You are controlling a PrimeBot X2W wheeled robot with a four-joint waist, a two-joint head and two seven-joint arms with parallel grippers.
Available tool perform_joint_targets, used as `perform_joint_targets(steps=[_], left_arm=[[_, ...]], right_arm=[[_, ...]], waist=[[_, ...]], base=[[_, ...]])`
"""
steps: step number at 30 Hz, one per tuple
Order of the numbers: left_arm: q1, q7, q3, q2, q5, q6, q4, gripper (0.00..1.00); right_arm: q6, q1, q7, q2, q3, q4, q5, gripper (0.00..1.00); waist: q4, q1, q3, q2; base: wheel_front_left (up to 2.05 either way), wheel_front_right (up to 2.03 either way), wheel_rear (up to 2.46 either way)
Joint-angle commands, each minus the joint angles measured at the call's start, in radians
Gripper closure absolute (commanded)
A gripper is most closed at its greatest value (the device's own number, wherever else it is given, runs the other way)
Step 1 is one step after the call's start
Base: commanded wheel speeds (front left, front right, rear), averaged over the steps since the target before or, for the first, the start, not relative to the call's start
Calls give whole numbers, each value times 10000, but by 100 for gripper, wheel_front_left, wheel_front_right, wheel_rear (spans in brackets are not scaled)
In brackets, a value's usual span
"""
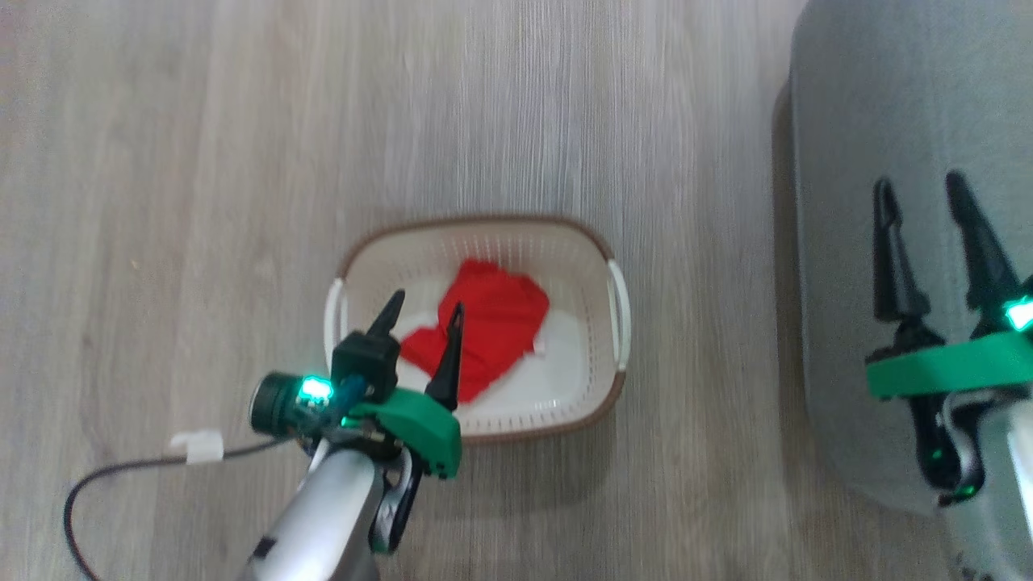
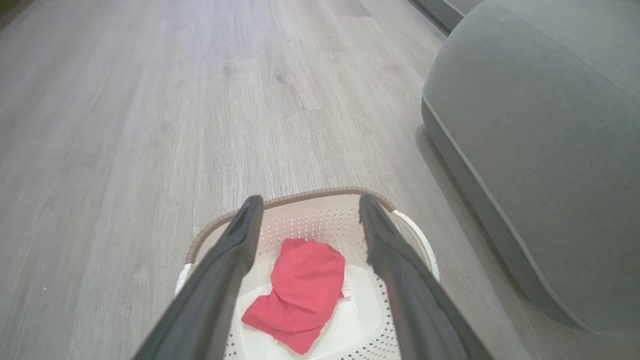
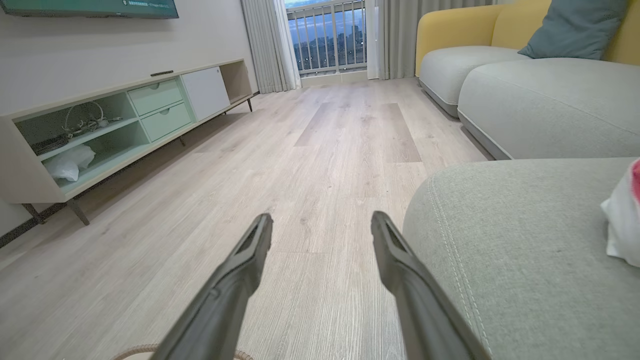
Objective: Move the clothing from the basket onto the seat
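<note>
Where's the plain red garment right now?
In the head view the red garment lies mid-frame inside the basket, with the open left gripper over its left part; the seat is to the basket's right.

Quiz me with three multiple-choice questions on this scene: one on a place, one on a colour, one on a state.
1. Where does the basket stand?
A. on a table
B. on the floor
C. on a chair

2. What colour is the garment in the basket?
A. red
B. blue
C. yellow

3. How is the left gripper?
A. shut on the garment
B. shut on a basket handle
C. open, holding nothing

Answers:
1 B, wood planks show all round the basket.
2 A, bright red cloth lies on its white bottom.
3 C, its two fingers stand apart above the basket, gripping nothing.
</note>
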Motion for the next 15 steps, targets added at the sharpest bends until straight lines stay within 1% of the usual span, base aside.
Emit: perform_joint_targets(steps=[1, 4, 9, 15], left_arm=[[-417, -53, 131, 26, -68, -40, 28, 0], [-1151, -53, -117, 26, -144, -71, 709, 0], [-2449, -53, -439, 26, -313, -234, 2256, 0], [-4039, -53, -742, 26, -290, -500, 4029, 0]], right_arm=[[-2, -318, -65, -255, 168, -496, -70, 0], [-2, -593, -65, -413, 171, -858, -58, 0], [-2, -928, -65, -551, 293, -1482, -103, 0], [-2, -1256, -65, -463, 538, -2260, -269, 0]], waist=[[-225, -3, 1332, 0], [-364, -3, 2235, 0], [-695, -3, 3597, 0], [-1165, -3, 5003, 0]], base=[[0, 0, 0], [0, 0, 0], [0, 0, 0], [0, 0, 0]])
